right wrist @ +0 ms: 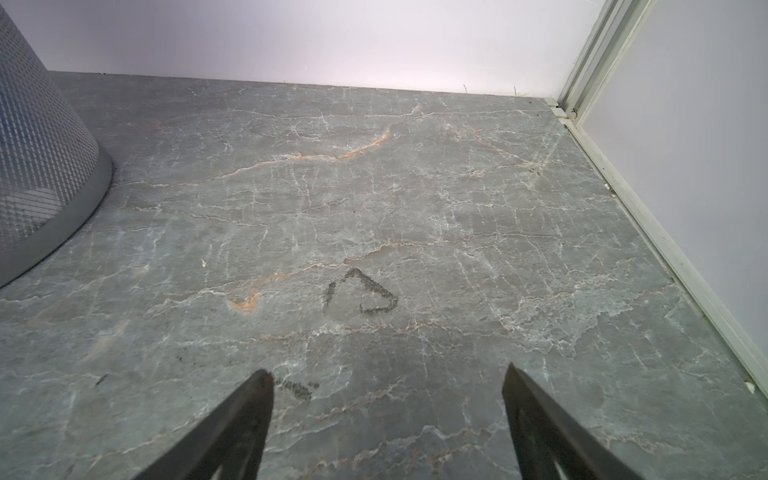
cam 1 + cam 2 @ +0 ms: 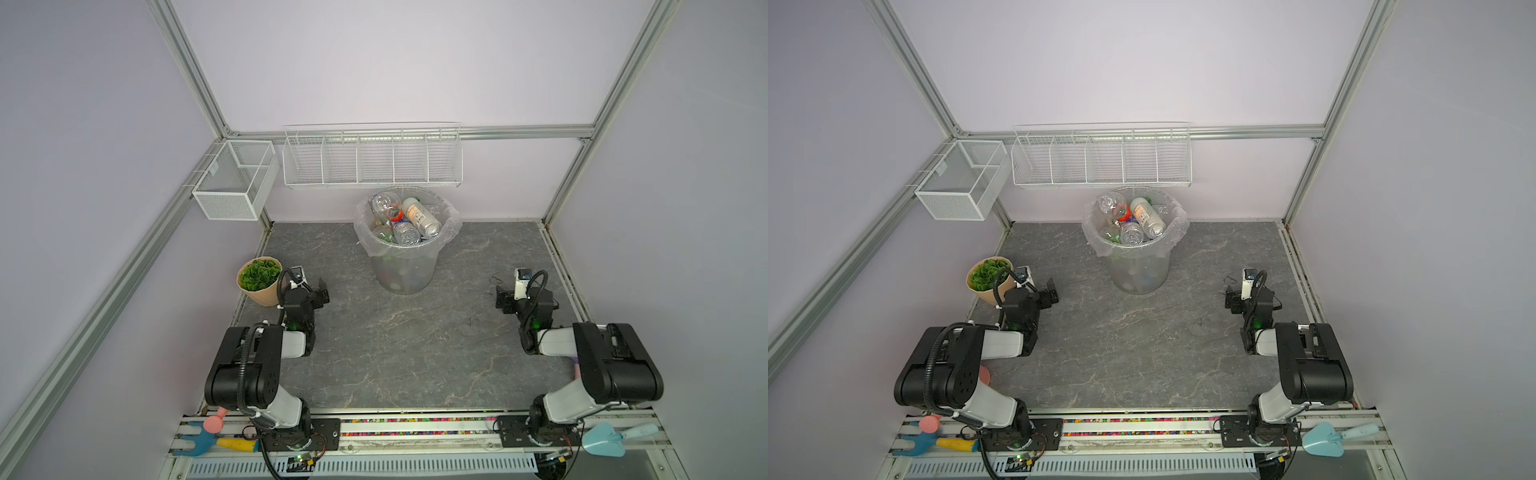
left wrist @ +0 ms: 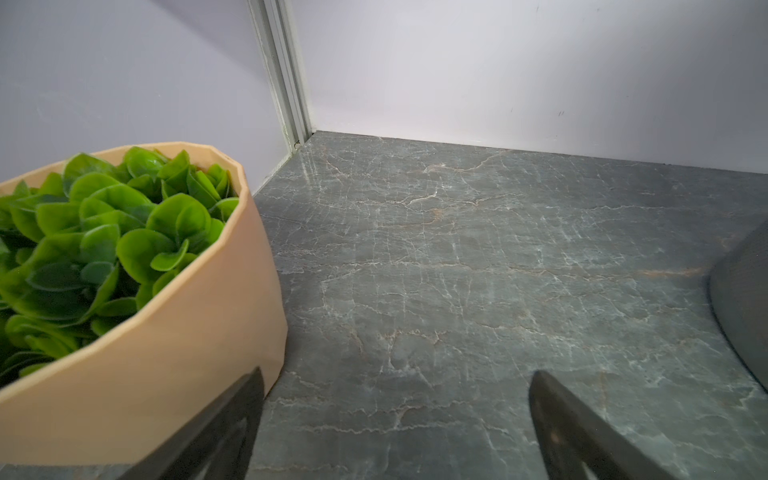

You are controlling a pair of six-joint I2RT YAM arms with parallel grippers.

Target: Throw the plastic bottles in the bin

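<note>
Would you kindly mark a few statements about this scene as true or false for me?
1. The plastic bottles lie inside the bin. True.
2. The potted plant stands close beside the left pincer. True.
3. The left pincer is shut on a bottle. False: it is open and holds nothing.
4. The bin has tipped onto its side. False: it stands upright on the tabletop.
5. The right pincer is open over bare tabletop. True.
</note>
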